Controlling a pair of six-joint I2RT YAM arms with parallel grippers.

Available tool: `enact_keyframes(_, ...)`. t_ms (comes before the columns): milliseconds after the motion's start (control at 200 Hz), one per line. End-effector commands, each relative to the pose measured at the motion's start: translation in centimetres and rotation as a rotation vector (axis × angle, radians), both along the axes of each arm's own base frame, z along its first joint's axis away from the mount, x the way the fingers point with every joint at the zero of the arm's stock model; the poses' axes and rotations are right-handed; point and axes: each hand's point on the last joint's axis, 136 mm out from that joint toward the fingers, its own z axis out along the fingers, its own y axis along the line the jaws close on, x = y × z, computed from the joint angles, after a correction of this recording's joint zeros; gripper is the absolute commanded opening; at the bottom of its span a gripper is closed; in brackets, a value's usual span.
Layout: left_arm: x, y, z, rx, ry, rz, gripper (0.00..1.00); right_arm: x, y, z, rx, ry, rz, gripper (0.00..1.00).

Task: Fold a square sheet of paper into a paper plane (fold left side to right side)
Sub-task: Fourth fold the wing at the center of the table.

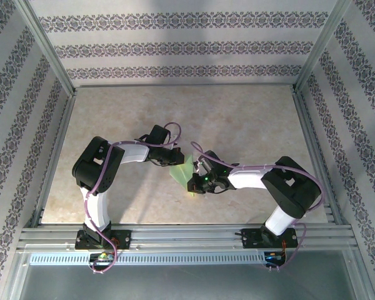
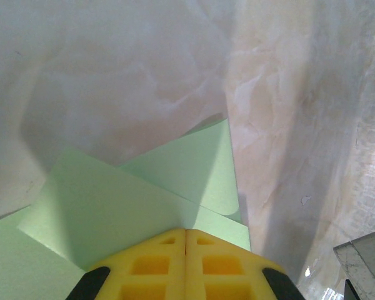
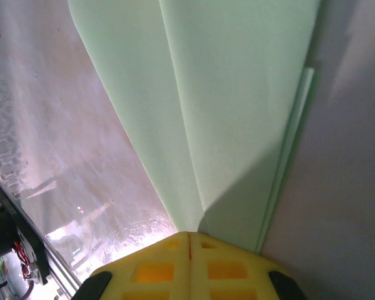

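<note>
Pale green paper plane (image 1: 182,171) is being held at centre frame over marbled beige tabletop (image 1: 237,119).
Left hand (image 2: 186,236) and right hand (image 3: 189,237) are clamping it, fingers closed; floral-striped walls (image 1: 175,47) are enclosing the tabletop.

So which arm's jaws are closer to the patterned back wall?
Left. The left arm has its jaws shut on the far side of the green paper, toward the back wall; the right arm clamps the near side, by the front rail.

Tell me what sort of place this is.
Probably a robot test cell: a left arm and right arm bolted to an aluminium rail, patterned panel walls boxing in a marble-look table, green paper pinched between them.
</note>
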Motion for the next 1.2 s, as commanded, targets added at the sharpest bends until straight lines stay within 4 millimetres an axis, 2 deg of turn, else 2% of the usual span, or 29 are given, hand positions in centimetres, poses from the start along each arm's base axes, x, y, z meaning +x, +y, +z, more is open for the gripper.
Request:
enact_keyframes(0, -0.9, 2.3, -3.1, 0.140, 0.056, 0.038, 0.00, -3.5, -1.7, -1.7, -0.072, 0.121, 0.020, 0.00)
enact_keyframes(520, -0.6, 2.1, -2.6, 0.131, 0.049, 0.039, 0.00, -5.6, -3.0, -1.7, -0.085, 0.149, 0.018, 0.00)
enact_keyframes(670, -0.4, 1.6, -1.7, 0.102, 0.039, 0.042, 0.00, -5.7, -3.4, -0.4, -0.074, 0.127, 0.020, 0.00)
enact_keyframes(735, -0.1, 1.0, -0.7, 0.061, 0.035, 0.039, 0.04, -5.2, -3.6, 0.8, -0.060, 0.094, 0.016, 0.00)
enact_keyframes(854, 1.6, -1.4, 3.4, -0.175, 0.031, 0.049, 0.10, -3.2, -4.6, 3.0, -0.050, -0.007, -0.017, 0.22)
enact_keyframes(909, 2.8, -1.5, 5.6, -0.262, 0.010, 0.075, 0.14, -2.0, -5.4, 3.9, -0.043, -0.053, -0.044, 0.31)
enact_keyframes(1019, 4.7, -0.2, 9.1, -0.293, -0.063, 0.113, 0.20, 0.4, -6.8, 5.8, -0.012, -0.160, -0.088, 0.44)
enact_keyframes(1109, 4.8, 1.6, 10.9, -0.220, -0.117, 0.114, 0.29, 2.3, -7.9, 7.2, 0.009, -0.247, -0.125, 0.53)
enact_keyframes(1194, 4.5, 3.4, 12.3, -0.175, -0.154, 0.130, 0.33, 3.8, -8.2, 8.4, 0.053, -0.317, -0.133, 0.60)
